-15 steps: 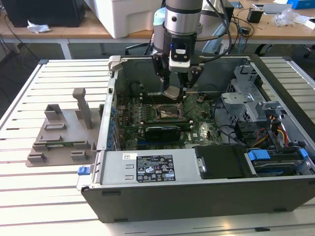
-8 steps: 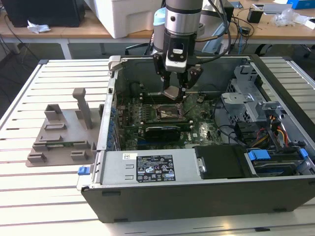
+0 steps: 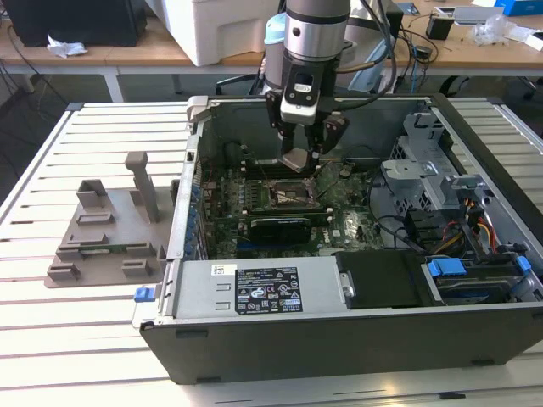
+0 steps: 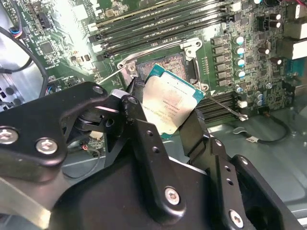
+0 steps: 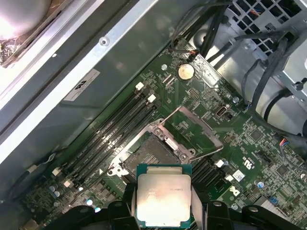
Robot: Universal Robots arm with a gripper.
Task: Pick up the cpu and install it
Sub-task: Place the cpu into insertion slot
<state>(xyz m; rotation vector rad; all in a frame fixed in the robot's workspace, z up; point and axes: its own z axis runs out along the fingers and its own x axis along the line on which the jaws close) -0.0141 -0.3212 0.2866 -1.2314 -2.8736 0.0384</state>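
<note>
**Exterior view, upper centre.** The arm reaches down into the open computer case, which lies on its side on a slatted table. The gripper pinches the cpu between its two fingers, which press on opposite edges of the chip. This edge hold leaves the lid and the underside free, presumably so that the contact face meets nothing before seating.

**Wrist views.** In both wrist views the cpu turns its silvery metal top toward the camera, with the thin green rim visible around the lid. It hangs over the green motherboard, close above the socket and apart from it. The socket's metal load frame stands swung open, so the dark contact field lies bare to receive the chip.

**Exterior view, left.** The grey tray with upright posts sits on the table beside the case, well apart from the gripper.

**Status.** Judged from this arrangement, the pick-up is complete and the chip is not yet seated.
</note>
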